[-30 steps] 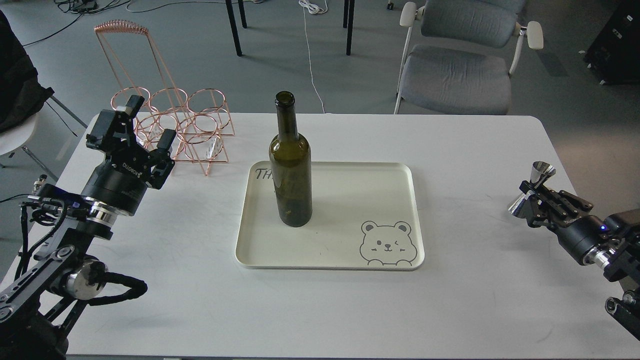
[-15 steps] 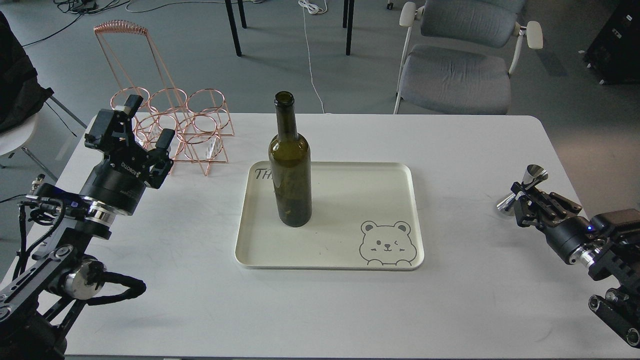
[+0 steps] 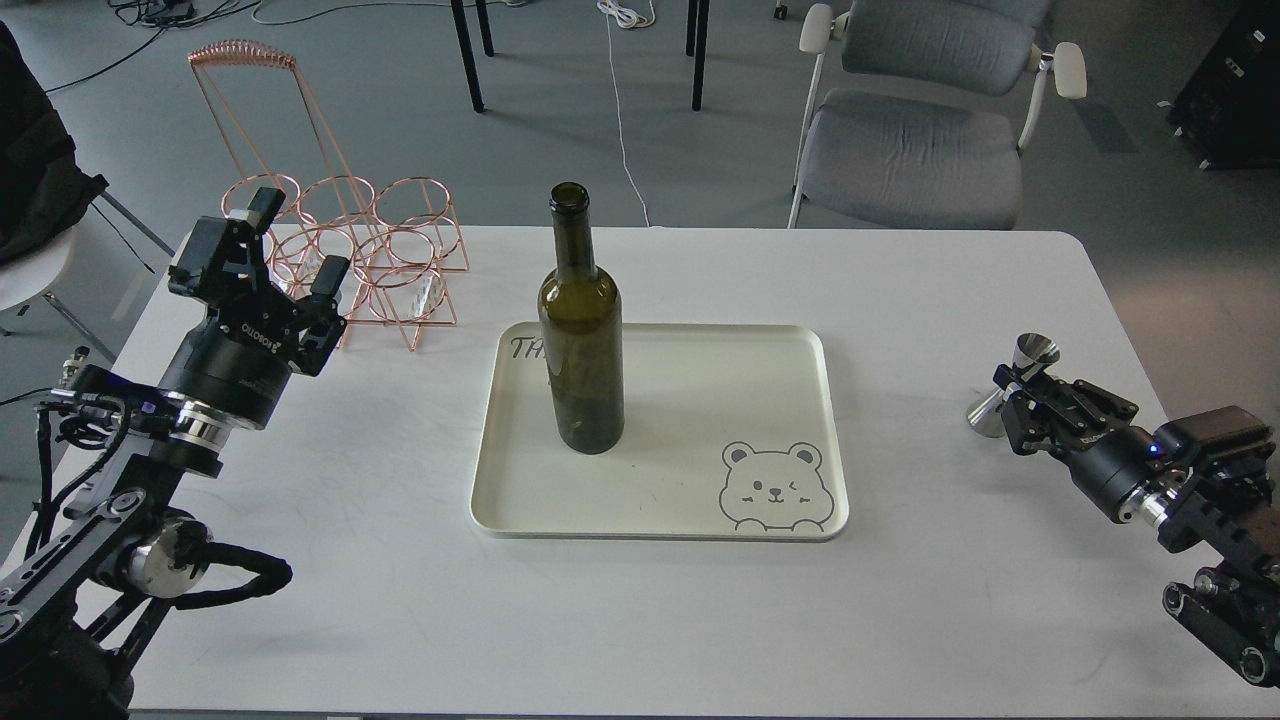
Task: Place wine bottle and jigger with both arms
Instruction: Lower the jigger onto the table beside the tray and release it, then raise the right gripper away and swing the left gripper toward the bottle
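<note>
Right now your right hand [image 3: 1012, 392] pinches the jigger [image 3: 1010, 384] at its waist, tilted, well right of the cream tray [image 3: 780, 350] on the white counter [image 3: 640, 620]. Upright on the tray's left part stands the wine bottle [image 3: 581, 330]. Your left hand [image 3: 296, 248] hangs spread and empty beside the copper wire rack [image 3: 400, 250].
</note>
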Robot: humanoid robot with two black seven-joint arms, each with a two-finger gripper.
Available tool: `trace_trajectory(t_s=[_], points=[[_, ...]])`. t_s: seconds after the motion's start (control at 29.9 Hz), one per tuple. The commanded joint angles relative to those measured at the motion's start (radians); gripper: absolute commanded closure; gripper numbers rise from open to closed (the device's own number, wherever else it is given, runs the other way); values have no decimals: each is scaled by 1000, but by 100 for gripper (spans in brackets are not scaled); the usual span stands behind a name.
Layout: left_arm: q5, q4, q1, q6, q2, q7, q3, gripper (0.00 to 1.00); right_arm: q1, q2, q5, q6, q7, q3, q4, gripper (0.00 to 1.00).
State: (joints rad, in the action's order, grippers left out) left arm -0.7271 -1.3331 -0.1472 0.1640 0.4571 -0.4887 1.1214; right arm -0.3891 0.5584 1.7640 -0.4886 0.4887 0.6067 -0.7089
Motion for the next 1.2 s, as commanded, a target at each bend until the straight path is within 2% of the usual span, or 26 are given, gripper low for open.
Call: trace_trajectory(t_s=[0.0,0.17,0.4,0.5,0.63,0.77,0.84,0.94,1.07,1.17], points=[[0,0,0,0,0,0,0,2,1,5,0,0,0,-2,-11,30],[0,0,0,2,0,0,0,2,6,27,-5,0,0,-44,-20,19],[0,0,0,2,0,0,0,2,47,188,-49,0,0,-93,-150,13],[0,-1,0,3,-2,0,0,2,68,299,-176,0,0,-140,-300,11],[0,-1,0,3,-8,0,-3,2,59,515,-394,0,0,-272,-571,11],[0,-3,0,5,-8,0,-5,2,27,638,-556,0,0,-291,-805,11],[0,-12,0,5,-5,0,-5,2,-26,669,-645,80,0,-288,-900,11],[0,-21,1,3,3,0,-5,2,-144,664,-812,214,0,-288,-952,11],[-1,-24,0,5,17,0,-5,2,-316,598,-1110,384,0,-286,-931,11],[-18,-58,0,5,40,0,-6,2,-418,491,-1329,444,0,-285,-873,11]])
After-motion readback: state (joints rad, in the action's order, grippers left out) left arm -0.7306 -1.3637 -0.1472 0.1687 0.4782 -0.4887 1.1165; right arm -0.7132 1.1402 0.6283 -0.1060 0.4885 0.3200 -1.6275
